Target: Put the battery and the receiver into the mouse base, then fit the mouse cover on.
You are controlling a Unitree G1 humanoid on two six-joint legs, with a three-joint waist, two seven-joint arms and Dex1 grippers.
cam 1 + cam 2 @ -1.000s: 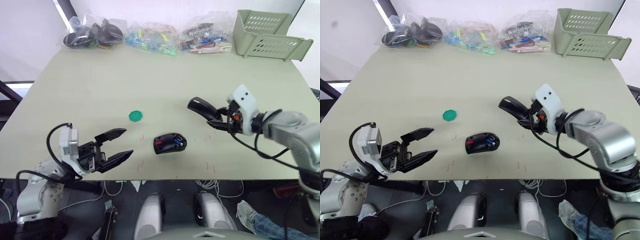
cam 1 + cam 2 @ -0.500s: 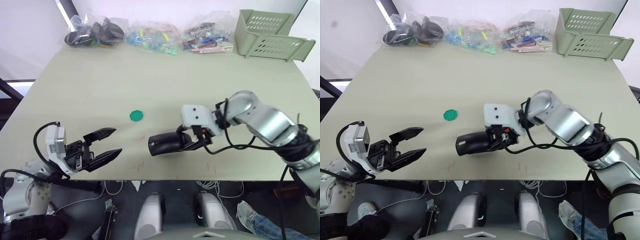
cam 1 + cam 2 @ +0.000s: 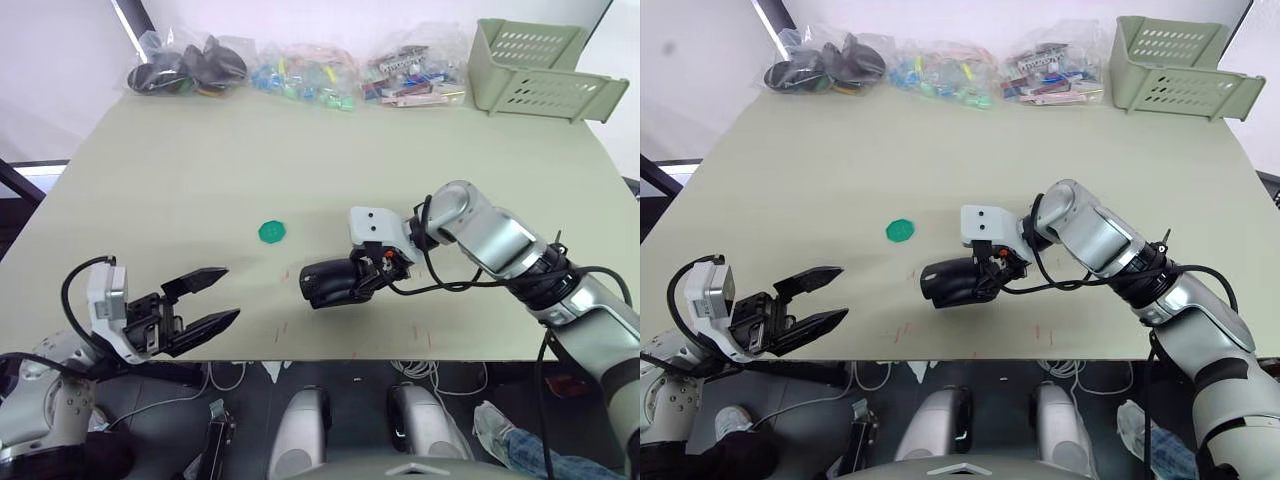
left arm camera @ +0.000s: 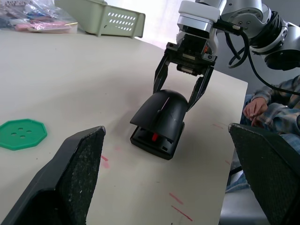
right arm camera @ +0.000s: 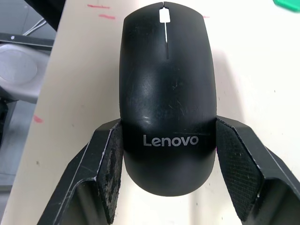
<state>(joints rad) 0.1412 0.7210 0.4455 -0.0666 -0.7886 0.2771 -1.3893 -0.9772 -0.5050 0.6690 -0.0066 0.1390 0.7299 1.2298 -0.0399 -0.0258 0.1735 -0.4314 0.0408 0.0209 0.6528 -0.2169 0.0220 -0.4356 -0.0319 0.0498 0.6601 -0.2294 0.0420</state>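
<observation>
The right gripper [image 4: 183, 83] straddles the smooth glossy black mouse cover [image 5: 167, 93] with its fingers against the sides, laid on the black red-detailed mouse base [image 4: 156, 141] near the table's front edge (front still raised, probably for seating); the left gripper [image 3: 200, 303] hovers agape, empty

It looks like a robot lab or test room: a plain desk [image 3: 200, 180] marked with red ticks, bags of small parts [image 3: 300, 80] along its far edge, a green bin [image 3: 540, 70], and cables [image 3: 420, 372] underneath.
</observation>
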